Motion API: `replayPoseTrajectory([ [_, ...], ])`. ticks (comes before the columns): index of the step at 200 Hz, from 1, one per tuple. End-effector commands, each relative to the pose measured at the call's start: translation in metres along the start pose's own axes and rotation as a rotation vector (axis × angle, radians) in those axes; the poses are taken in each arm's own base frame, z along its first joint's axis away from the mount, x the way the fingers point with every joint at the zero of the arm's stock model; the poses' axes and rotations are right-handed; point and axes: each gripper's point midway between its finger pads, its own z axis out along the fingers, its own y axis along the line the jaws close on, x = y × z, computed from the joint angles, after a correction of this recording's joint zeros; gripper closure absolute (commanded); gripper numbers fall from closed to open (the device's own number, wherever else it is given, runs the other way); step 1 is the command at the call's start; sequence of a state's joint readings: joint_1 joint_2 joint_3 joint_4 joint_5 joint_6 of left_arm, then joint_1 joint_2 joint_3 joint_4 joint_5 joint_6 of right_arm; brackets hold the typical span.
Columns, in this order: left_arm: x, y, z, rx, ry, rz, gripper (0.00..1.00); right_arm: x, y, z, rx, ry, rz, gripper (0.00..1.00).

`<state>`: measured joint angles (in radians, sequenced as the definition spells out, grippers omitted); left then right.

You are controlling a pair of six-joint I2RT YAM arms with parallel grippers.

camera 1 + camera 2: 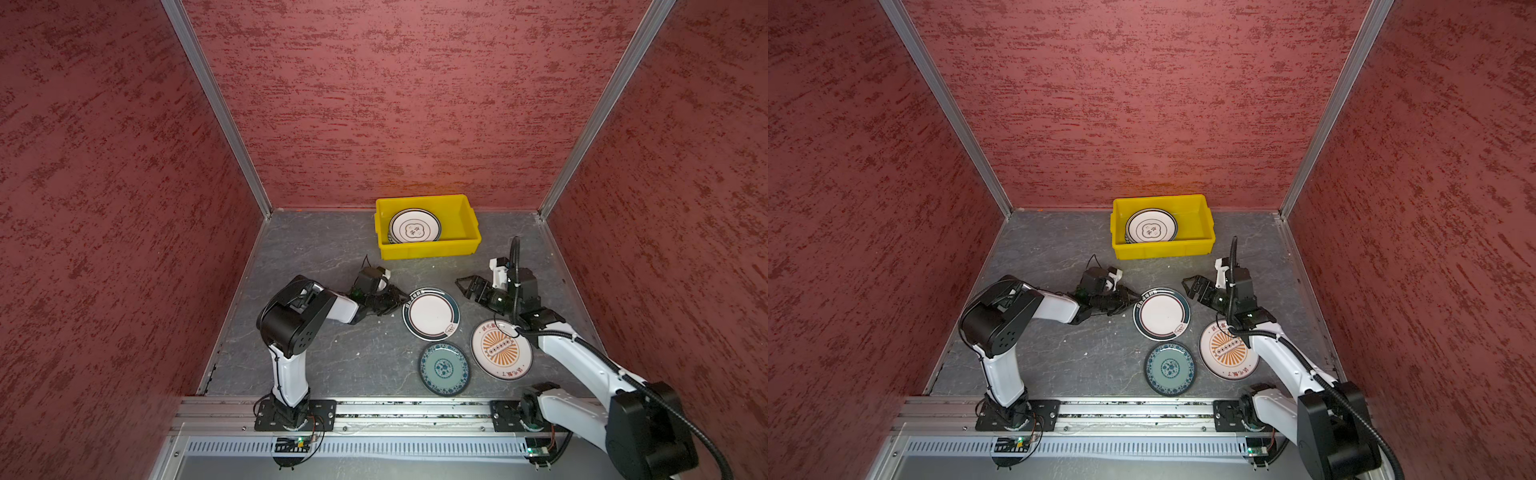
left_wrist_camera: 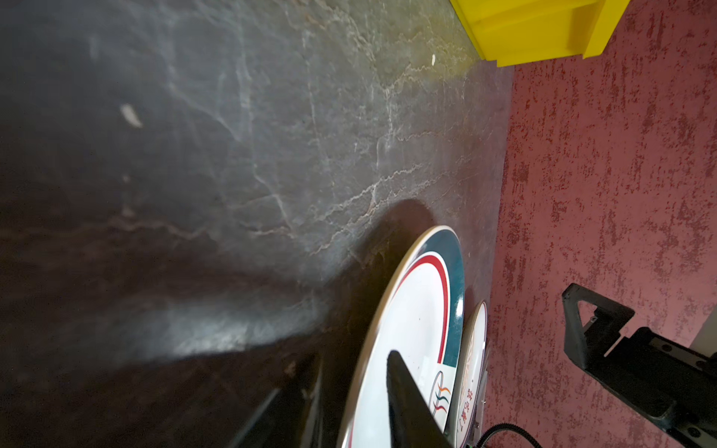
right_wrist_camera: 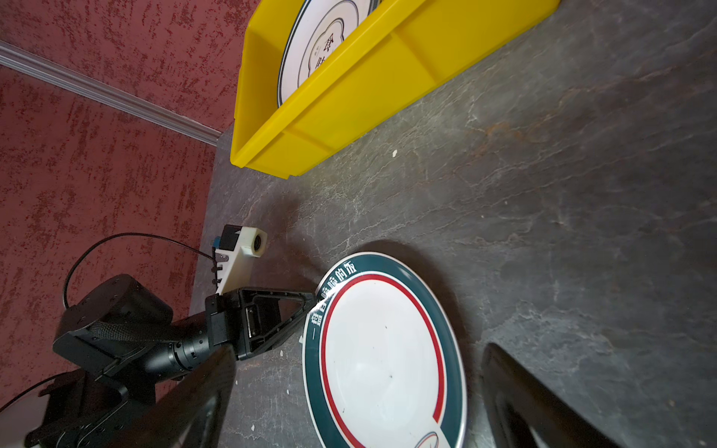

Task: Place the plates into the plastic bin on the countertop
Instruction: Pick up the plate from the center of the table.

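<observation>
Between my left fingers (image 2: 407, 395) sits the edge of the green plate (image 1: 431, 312). One finger lies over its white top. The other is down low by the countertop (image 1: 332, 353), on the outer side of the edge. My left gripper (image 1: 404, 297) has its jaws close around that edge, but I cannot tell if they pinch it or only stand beside it. The plate lies on the countertop.

Across the green plate from those jaws is my right gripper (image 1: 463, 289). Its jaws are wide apart and hold nothing. It is near the plate but does not touch it.

Behind my right gripper lies the orange plate (image 1: 500, 349), partly hidden under my right arm (image 1: 582, 357). Just beside it, and back from my left jaws past the green plate, lies the blue plate (image 1: 444, 368).

Ahead of both grippers, by the back wall (image 1: 415, 104), stands the bin (image 1: 428, 249). A white plate (image 1: 414, 226) lies on top inside it, in the end nearer my left jaws. Edges of more plates peek out under it.
</observation>
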<state>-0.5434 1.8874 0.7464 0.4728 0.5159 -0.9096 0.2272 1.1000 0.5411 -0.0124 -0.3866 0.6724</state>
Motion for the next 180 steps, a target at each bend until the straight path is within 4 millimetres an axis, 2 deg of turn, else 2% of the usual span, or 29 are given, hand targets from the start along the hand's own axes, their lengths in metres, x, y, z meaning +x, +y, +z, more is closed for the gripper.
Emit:
replayPoseTrajectory([
  [1,0.003,0.005,0.006,-0.023,0.008,0.001,0.72,-0.010,0.001,-0.001,0.013,-0.031,-0.012,0.01],
  [37,0.005,0.006,0.009,-0.035,0.016,0.003,0.73,-0.010,0.000,-0.001,0.020,-0.033,-0.010,0.01],
  [61,0.005,0.006,0.010,-0.040,0.017,0.004,0.81,-0.011,0.000,-0.002,0.022,-0.036,-0.010,0.01],
  [112,0.001,0.004,0.007,-0.052,0.002,0.007,0.90,-0.010,-0.002,-0.002,0.026,-0.039,-0.008,0.01],
  [180,-0.012,-0.014,-0.008,-0.022,-0.039,0.010,1.00,-0.010,-0.004,-0.001,0.039,-0.031,0.000,0.01],
])
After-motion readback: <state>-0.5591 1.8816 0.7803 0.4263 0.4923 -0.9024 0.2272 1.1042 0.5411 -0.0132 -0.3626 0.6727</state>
